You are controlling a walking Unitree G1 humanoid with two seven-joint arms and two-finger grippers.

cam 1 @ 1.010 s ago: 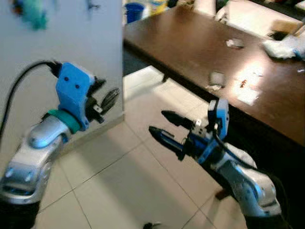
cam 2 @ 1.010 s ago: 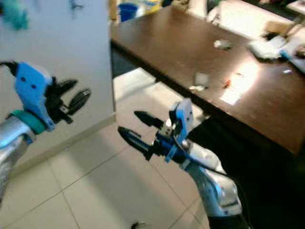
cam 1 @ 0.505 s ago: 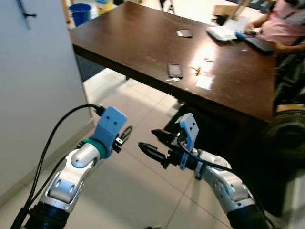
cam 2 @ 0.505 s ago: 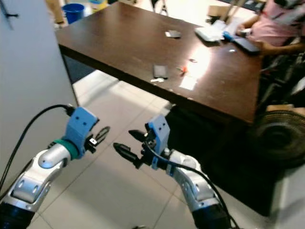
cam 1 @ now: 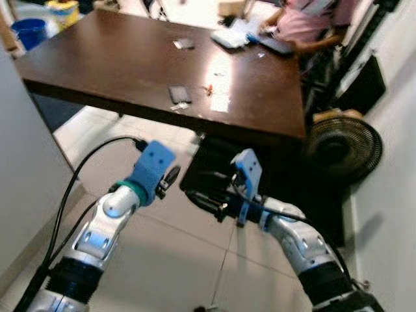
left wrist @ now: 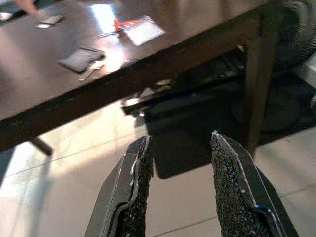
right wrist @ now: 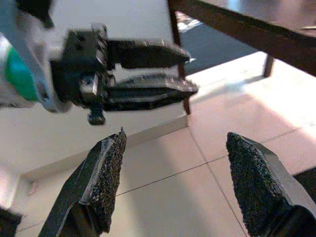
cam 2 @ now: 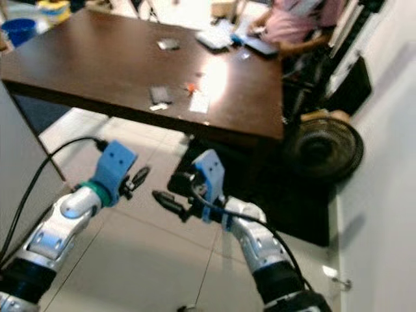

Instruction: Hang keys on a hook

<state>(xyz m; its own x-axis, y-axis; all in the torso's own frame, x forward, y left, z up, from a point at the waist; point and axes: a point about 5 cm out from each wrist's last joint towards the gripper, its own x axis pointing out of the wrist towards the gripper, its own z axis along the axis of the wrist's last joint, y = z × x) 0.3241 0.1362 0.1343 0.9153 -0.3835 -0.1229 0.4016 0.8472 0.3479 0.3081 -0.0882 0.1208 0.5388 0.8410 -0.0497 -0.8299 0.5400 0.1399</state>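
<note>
- We could not pick out keys for sure; a small silvery item (left wrist: 91, 70) lay on the table (cam 1: 97, 62), touching a dark flat case (left wrist: 79, 58)
- Near them lay a white card (left wrist: 143, 30) with a red bit (left wrist: 121, 22) at its edge
- Our left gripper (left wrist: 180, 182) hung over the floor (cam 1: 162, 260) short of the table, fingers spread, holding nothing
- Our right gripper (right wrist: 177, 182) was just beside it, fingers spread wide, empty
- A person (cam 1: 302, 26) sat at the table's far end, and a fan (cam 1: 341, 146) stood by the table
</note>
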